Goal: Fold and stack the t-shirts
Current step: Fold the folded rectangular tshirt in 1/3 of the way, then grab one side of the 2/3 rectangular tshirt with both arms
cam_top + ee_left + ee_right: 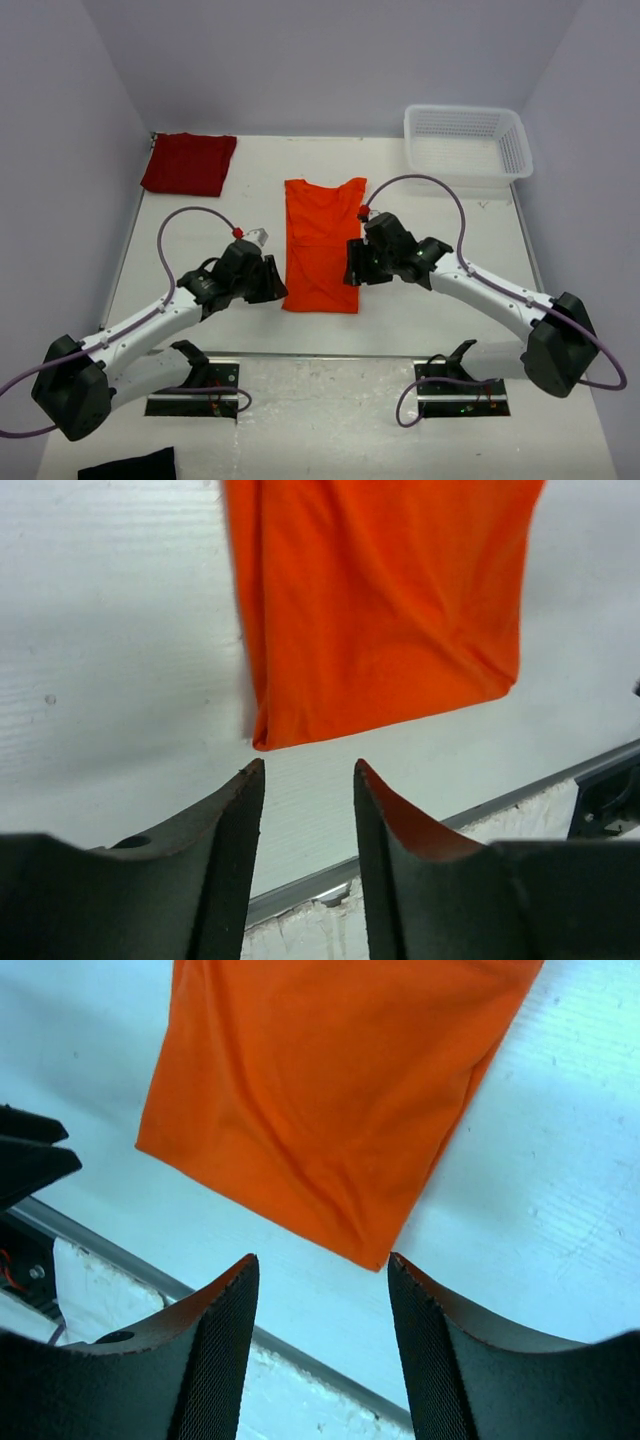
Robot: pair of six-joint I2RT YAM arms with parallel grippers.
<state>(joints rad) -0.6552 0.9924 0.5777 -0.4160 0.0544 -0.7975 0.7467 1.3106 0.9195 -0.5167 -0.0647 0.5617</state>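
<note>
The orange t-shirt (322, 243) lies flat in the table's middle, folded into a long narrow strip, collar end away from me. It also shows in the left wrist view (380, 600) and the right wrist view (320, 1090). The crimson t-shirt (188, 162) lies folded at the far left corner. My left gripper (278, 283) is open and empty, just left of the strip's near left corner; its fingertips (255, 778) stand apart above bare table. My right gripper (350, 266) is open and empty at the strip's near right corner, fingertips (245, 1268) wide apart.
A white mesh basket (466, 145) stands at the far right corner. A small black cloth (128, 466) lies at the bottom left, off the table. The table's metal front edge (520, 795) runs on the near side of both grippers.
</note>
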